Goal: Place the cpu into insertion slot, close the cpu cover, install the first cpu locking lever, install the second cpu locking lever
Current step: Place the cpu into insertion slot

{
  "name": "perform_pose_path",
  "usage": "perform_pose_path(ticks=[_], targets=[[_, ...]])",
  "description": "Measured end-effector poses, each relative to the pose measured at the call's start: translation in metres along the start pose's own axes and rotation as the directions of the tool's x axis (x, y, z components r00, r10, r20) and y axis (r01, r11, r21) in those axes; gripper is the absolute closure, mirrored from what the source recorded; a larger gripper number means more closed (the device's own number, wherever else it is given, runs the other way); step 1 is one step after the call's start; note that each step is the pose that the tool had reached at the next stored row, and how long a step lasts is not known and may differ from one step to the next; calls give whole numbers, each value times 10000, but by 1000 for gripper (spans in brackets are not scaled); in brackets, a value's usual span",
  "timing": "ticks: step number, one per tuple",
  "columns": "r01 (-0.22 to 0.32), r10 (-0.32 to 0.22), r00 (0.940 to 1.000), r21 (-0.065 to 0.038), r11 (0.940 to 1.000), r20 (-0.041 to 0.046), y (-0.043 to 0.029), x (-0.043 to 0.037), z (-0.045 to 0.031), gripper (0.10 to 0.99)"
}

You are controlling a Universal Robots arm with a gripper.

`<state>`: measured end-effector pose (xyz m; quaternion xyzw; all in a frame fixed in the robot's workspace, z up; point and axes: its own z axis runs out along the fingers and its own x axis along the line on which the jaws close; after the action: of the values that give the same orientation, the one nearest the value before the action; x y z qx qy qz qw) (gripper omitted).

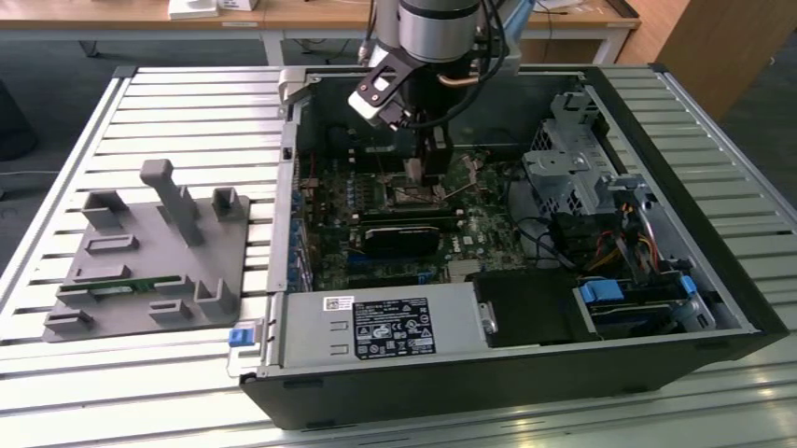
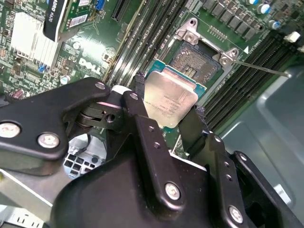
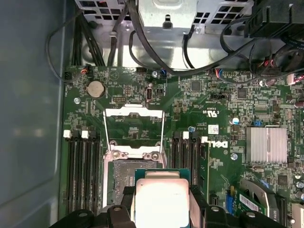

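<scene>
Fingers of gripper pinch cpu close by insertion slot; PC case on slatted tbl, desks behind.

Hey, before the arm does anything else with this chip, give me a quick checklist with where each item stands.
1. Claw shut on the cpu: ok.
2. Cpu cover swung open: ok.
3. Insertion slot, where visible, free of loose objects: ok.
4. Cpu seated in the slot: not ok, held in the claw, offset from it.
5. Cpu corner mark matching the slot: cannot tell.
</scene>
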<state>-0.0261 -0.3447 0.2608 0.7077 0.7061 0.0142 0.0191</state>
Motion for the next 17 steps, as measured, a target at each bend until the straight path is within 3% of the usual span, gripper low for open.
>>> perform_pose_path(ticks=[6,10,17], targets=[[3,-3,10000,-1,10000,64,-3,1,66,549],[9,-9,9998,-1,10000,211,-5,11,86,549],[24,-24,9997,3,10000,234,-5,36,108,549]])
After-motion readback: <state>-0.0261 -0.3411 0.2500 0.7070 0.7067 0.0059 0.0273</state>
